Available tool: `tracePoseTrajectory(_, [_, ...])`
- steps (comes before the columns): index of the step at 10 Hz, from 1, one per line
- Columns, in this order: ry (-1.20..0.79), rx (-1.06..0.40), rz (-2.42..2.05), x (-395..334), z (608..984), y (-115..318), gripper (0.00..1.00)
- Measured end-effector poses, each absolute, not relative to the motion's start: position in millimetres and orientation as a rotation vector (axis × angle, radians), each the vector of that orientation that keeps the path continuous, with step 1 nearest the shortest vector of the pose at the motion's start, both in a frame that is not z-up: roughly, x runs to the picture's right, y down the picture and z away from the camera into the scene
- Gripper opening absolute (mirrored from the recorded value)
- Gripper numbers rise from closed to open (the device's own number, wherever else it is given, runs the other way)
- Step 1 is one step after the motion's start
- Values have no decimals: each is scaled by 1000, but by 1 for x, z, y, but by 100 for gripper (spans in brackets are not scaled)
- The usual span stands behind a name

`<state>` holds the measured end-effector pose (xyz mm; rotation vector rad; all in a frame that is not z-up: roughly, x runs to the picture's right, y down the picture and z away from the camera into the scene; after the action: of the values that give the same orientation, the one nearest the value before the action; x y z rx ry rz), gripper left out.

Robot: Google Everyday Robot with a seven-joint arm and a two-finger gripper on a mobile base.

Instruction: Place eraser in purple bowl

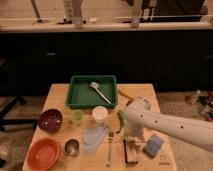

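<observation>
Camera view: white arm (170,127) reaches in from right, gripper (132,135) just above eraser (131,151), grip state cannot be told. Purple bowl (50,120) well left of gripper; green tray (75,95) beyond holds spoon (100,91).

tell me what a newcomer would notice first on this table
The big white arm stretches in from the right, its gripper down over the eraser near the table's front edge. Next come the green tray at the back centre and the orange bowl at the front left corner.
</observation>
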<state>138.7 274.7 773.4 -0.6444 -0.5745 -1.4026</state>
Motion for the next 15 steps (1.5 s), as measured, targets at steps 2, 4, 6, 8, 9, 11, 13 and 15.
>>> tracePoseTrajectory(2, [-573, -668, -1404, 136, 782, 281, 80])
tracePoseTrajectory(4, [-574, -689, -1402, 135, 787, 286, 80])
tracePoseTrajectory(6, [-581, -699, -1396, 134, 789, 287, 80])
tracePoseTrajectory(8, [-592, -708, -1390, 135, 789, 288, 73])
tracePoseTrajectory(9, [-599, -709, -1388, 135, 789, 288, 65])
tracePoseTrajectory(11, [-609, -706, -1375, 136, 788, 284, 45])
tracePoseTrajectory(13, [-616, -698, -1362, 137, 786, 279, 25])
tracePoseTrajectory(15, [-617, -691, -1357, 137, 783, 275, 5])
